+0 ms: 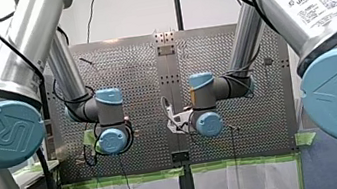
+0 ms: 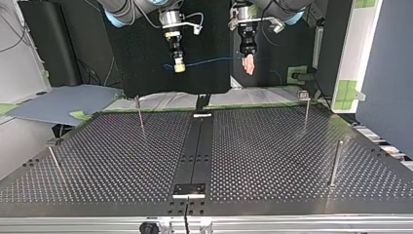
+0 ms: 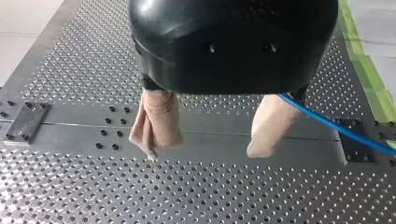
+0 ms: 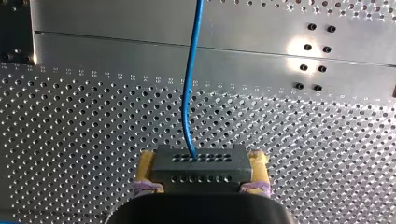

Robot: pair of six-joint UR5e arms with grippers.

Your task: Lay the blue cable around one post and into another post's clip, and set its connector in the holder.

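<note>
In the right wrist view my right gripper is shut on the dark connector block, held between its yellow pads. The blue cable leaves the block and runs ahead over the perforated table. In the top view this gripper hangs high above the table's far edge, and the cable stretches across to my left gripper. The left wrist view shows my left gripper open, its beige fingers wide apart. The cable passes in front of one finger, outside the gap.
Several thin upright posts stand on the table in the top view: one far left, one far right, one near right, one near left. A dark centre strip carries a small plate near the front edge.
</note>
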